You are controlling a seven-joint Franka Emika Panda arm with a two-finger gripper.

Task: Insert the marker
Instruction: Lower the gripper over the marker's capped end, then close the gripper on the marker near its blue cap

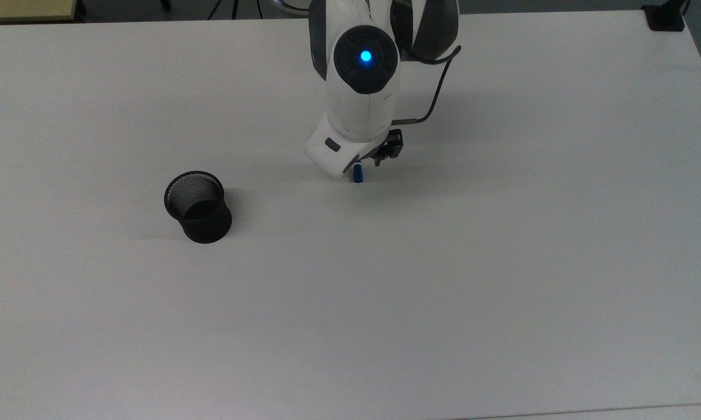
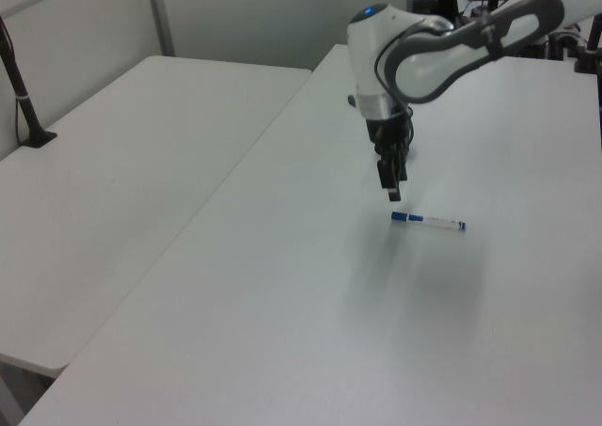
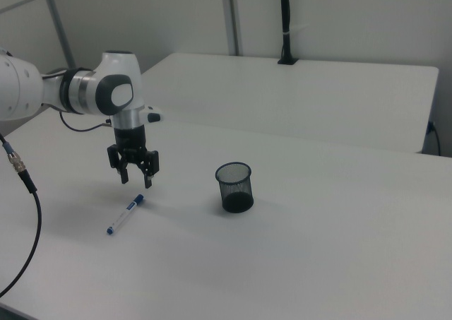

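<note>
- The Panda arm's gripper point(image 3: 134, 180) is hanging above the white table point(image 1: 443, 291), its two fingers spread apart and grasping nothing, with the tips clear of the surface in the right view.
- The marker point(image 3: 125, 215) is lying flat on the table just below and in front of the gripper in the right view, its blue cap pointing up and to the right.
- In the left view the marker point(image 2: 428, 222) is resting just to the right of and below the gripper point(image 2: 391, 183), untouched.
- In the top view the arm's white wrist is covering most of the marker point(image 1: 358, 174), leaving its blue cap showing beneath the gripper point(image 1: 379, 158).
- The mesh cup point(image 1: 198, 206) is standing upright well apart from the marker, toward the top view's left.
- A dark cable point(image 1: 438, 93) is looping off the wrist in the top view.
</note>
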